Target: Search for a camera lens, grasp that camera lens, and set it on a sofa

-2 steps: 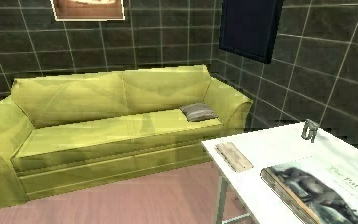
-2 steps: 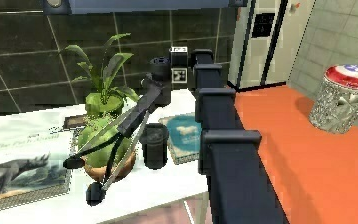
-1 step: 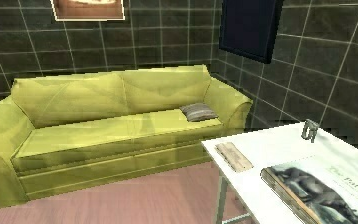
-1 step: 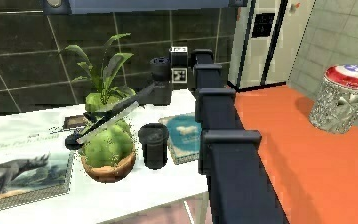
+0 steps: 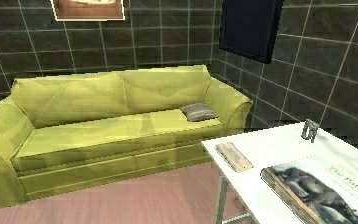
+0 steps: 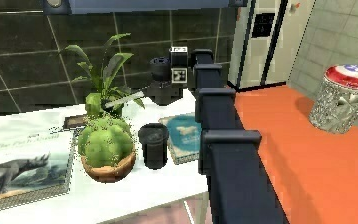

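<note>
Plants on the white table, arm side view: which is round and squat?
The bumpy green plant in the brown bowl, left of the dark cylinder; the other plant behind it is tall with long leaves.

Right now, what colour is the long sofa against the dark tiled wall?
Yellow-green, plain with no pattern. The long upholstered sofa shows best in the forward view.

Gripper (image 6: 139, 97) near cactus (image 6: 106, 142), black cylinder (image 6: 153, 145)

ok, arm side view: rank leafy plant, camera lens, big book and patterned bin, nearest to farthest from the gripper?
1. Leafy plant, just left of the gripper.
2. Camera lens, below it on the table.
3. Big book, far left.
4. Patterned bin, far right on the floor.
</note>
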You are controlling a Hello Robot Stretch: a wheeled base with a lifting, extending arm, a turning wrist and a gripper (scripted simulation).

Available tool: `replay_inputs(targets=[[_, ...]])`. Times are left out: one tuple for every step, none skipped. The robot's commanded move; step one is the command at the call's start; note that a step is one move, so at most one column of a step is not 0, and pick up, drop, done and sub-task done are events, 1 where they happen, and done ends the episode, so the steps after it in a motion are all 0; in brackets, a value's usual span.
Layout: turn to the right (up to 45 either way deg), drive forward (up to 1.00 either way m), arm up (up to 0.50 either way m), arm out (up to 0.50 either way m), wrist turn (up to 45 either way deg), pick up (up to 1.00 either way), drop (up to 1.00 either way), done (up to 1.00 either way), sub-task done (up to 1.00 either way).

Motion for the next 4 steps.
replay_inputs(targets=[[0.0,0.00,0.00,0.00,24.0,0.00,0.00,0.00,0.00],[0.0,0.00,-0.22,0.00,0.0,0.00,0.00,0.00,0.00],[0.0,0.00,0.00,0.00,0.0,1.00,0.00,0.00,0.00],[0.0,0.00,0.10,0.00,0.0,0.00,0.00,0.00,0.00]])
